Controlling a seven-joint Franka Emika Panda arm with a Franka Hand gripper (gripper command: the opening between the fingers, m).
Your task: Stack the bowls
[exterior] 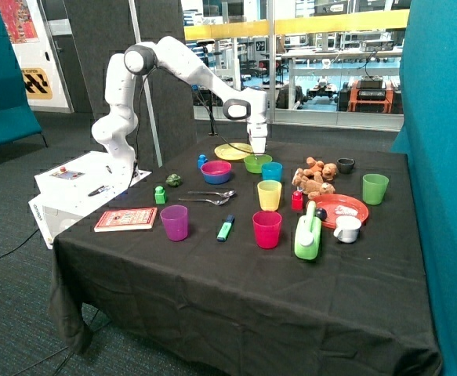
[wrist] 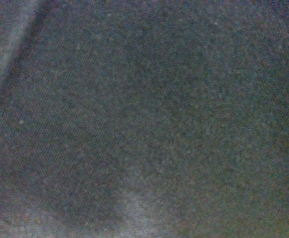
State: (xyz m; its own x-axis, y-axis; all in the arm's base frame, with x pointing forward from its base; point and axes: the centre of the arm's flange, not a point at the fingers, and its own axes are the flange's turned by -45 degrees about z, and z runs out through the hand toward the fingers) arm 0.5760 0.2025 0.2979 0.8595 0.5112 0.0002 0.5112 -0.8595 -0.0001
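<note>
The lime green bowl (exterior: 257,164) sits on the black tablecloth near the back, beside the flat yellow plate (exterior: 232,151). The gripper (exterior: 257,149) hangs straight down at the green bowl's far rim, touching or just above it. A blue bowl (exterior: 216,171) stands next to the green one, with pink showing inside it, which looks like the pink bowl nested in it. The wrist view shows only dark cloth (wrist: 144,119), no bowl and no gripper.
A blue cup (exterior: 272,171) and a yellow cup (exterior: 269,194) stand close to the green bowl. Two spoons (exterior: 211,197), a purple cup (exterior: 174,222), a pink cup (exterior: 266,229), a plush toy (exterior: 314,177) and a red plate (exterior: 339,208) lie around.
</note>
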